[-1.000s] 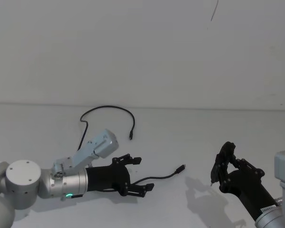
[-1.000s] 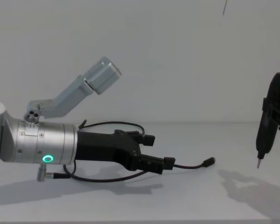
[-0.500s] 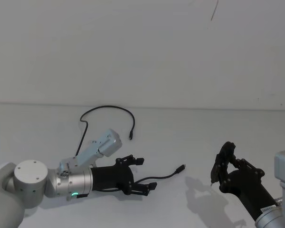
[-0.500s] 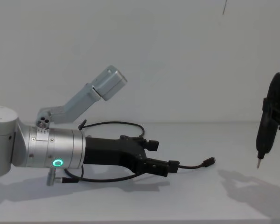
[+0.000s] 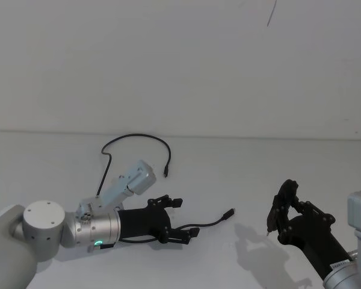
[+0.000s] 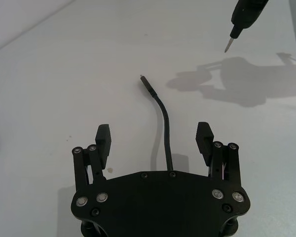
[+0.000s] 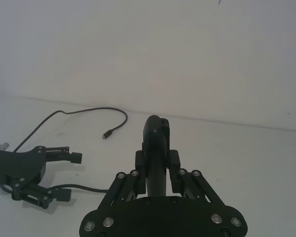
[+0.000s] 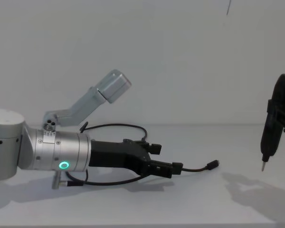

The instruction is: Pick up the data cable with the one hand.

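**Left gripper (image 6: 154,138).** The fingers (image 6: 102,139) are spread open, one on each side of the long thin black data cable (image 6: 166,131). The cable runs up the middle of the gap with white surface showing between it and each pad, so there is no contact.

In the chest view the left gripper (image 8: 164,158) lies level and low, close above the white tabletop (image 8: 204,204). The data cable (image 8: 195,169) leaves the fingertips and ends in a small metal-tipped near plug (image 8: 212,165). Behind the fingers come the black gripper body, then a silver cylindrical arm with a lit green ring light (image 8: 63,165).

**Cable run.** In the head view, from the left gripper (image 5: 182,220) the data cable (image 5: 138,135) passes back beside the arm and arcs toward the wall. Its far plug (image 5: 166,173) lies on the tabletop beyond the fingers.

**Right gripper (image 7: 157,163).** The fingers are closed on a thick black pen-shaped tool (image 7: 155,136). In the chest view the tool (image 8: 268,137) hangs tip down, above the surface, at the right edge and well apart from the cable.

**Surroundings.** A plain white wall (image 5: 180,60) meets the tabletop in a straight line just behind the cable's arc. Open white surface lies between the near plug and the tool's shadow.
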